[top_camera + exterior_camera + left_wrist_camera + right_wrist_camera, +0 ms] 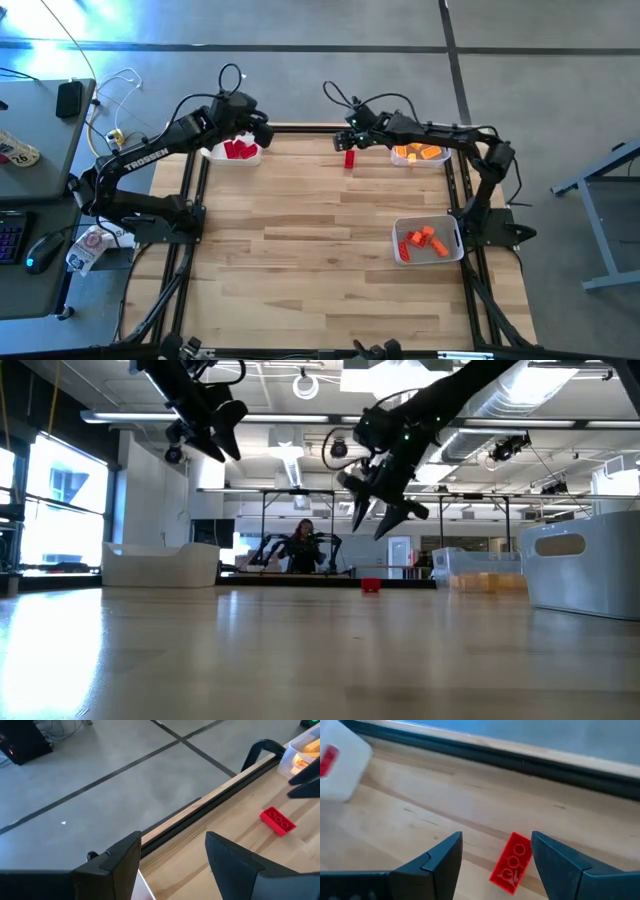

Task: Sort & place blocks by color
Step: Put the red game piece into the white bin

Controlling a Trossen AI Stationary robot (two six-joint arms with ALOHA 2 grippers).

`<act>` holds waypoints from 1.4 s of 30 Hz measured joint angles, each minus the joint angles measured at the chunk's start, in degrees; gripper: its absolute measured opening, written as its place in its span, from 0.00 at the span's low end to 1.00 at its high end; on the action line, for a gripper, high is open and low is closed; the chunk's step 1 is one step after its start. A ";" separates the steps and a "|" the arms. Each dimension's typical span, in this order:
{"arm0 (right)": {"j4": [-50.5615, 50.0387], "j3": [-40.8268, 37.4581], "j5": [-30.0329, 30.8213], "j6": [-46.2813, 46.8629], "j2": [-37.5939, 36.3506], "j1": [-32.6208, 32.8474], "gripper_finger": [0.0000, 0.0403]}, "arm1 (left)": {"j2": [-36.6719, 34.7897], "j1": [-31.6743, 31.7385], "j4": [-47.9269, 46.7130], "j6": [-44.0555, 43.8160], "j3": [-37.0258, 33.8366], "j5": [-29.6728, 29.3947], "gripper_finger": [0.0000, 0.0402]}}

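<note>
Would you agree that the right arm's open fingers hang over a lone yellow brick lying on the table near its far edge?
Not quite: the brick is red, not yellow. The right wrist view shows it lying on the table below the right gripper's open fingers, and the high view shows it alone near the far edge.

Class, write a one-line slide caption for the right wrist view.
Open right pincer poised over a lone red brick lying on the wooden table.
</note>
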 joint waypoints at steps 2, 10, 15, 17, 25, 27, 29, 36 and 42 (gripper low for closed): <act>-0.14 -0.01 -0.49 0.56 1.49 -0.05 0.55 | 0.00 0.00 0.34 0.89 0.00 0.00 0.52; -0.13 0.00 -2.13 6.05 7.12 0.64 0.55 | 0.00 0.00 0.31 1.02 0.00 0.00 0.52; -1.02 -0.01 -1.89 8.79 9.01 0.76 0.55 | 0.00 0.00 0.27 1.02 0.00 0.00 0.52; -1.47 0.01 -1.72 9.53 9.14 0.78 0.55 | 0.00 0.00 0.26 1.05 0.00 0.00 0.52; -1.83 0.01 2.79 16.11 9.61 2.67 0.55 | 0.00 0.00 0.19 2.71 0.00 0.23 0.52; -1.73 0.01 2.83 17.14 10.33 2.88 0.55 | 0.00 0.00 0.18 2.73 0.00 0.22 0.52; -2.03 0.03 2.81 18.08 11.18 3.13 0.55 | 0.00 0.00 0.17 2.73 0.00 0.22 0.52; -1.39 0.11 3.43 20.40 14.30 3.28 0.55 | 0.00 -0.02 0.11 4.48 0.00 0.28 0.52; -2.46 0.27 3.65 16.45 14.97 3.32 0.45 | 0.00 0.00 -0.01 4.63 0.00 0.28 0.52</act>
